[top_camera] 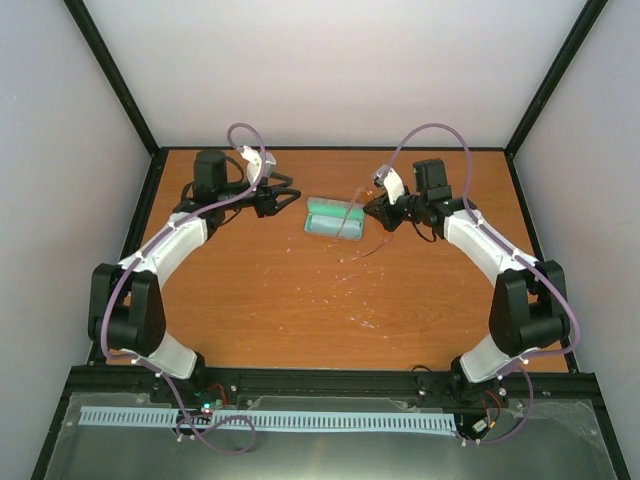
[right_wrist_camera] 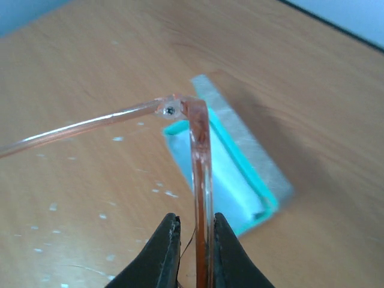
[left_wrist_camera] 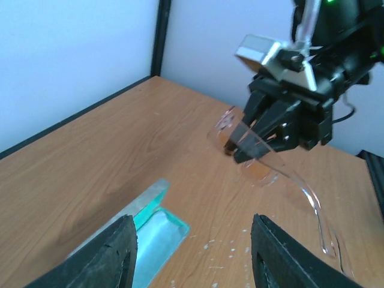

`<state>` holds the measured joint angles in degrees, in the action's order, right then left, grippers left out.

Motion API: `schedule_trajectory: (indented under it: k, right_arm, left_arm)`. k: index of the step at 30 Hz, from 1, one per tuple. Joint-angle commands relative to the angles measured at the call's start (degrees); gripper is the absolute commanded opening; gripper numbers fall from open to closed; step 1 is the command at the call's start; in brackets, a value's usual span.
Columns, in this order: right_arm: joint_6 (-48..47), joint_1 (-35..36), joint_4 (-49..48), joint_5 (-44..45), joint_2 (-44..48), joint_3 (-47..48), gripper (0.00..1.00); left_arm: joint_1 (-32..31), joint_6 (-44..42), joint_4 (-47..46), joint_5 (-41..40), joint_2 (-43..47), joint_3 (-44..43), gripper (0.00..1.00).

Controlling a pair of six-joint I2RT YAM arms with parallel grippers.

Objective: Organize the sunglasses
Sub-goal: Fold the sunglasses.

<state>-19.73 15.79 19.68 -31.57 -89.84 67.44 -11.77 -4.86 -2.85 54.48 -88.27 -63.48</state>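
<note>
The sunglasses (right_wrist_camera: 201, 150) are thin and reddish-brown. My right gripper (right_wrist_camera: 195, 240) is shut on their front frame, and one arm is swung out to the left. They hang above the table beside the open grey box with green lining (right_wrist_camera: 243, 168). In the top view the right gripper (top_camera: 376, 210) holds the sunglasses (top_camera: 357, 222) at the box's (top_camera: 333, 218) right end. My left gripper (top_camera: 278, 198) is open and empty to the left of the box. In the left wrist view its fingers (left_wrist_camera: 114, 255) stand wide apart to the left of the box (left_wrist_camera: 144, 231), facing the sunglasses (left_wrist_camera: 267, 165).
The box's inside looks pale blue-white (right_wrist_camera: 225, 159); I cannot tell whether a cloth lies in it. White specks dot the wooden table (top_camera: 330, 300). Black frame posts and white walls (top_camera: 330, 70) close the far side.
</note>
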Motion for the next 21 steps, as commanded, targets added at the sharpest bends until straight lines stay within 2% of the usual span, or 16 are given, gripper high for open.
schedule_trajectory:
  k: [1, 5, 12, 21]
  right_arm:
    - [9.59, 0.41, -6.45, -15.12, -1.79, -0.85, 0.03]
    - [14.38, 1.69, -12.59, -21.32, -3.71, -2.02, 0.03]
    - [15.76, 5.00, -15.06, -23.18, -7.34, -0.75, 0.03]
    - [20.49, 6.06, -21.47, -27.44, -5.12, -1.78, 0.03]
  left_arm:
    - [-1.99, 3.72, -2.86, 4.71, -0.69, -2.48, 0.53]
    - [-5.68, 4.43, -4.80, 6.54, -2.42, -2.59, 0.53]
    - [-10.61, 6.54, -7.55, 8.96, -4.83, -2.55, 0.53]
    - [-14.06, 4.20, -7.44, 7.34, -9.70, -0.72, 0.53]
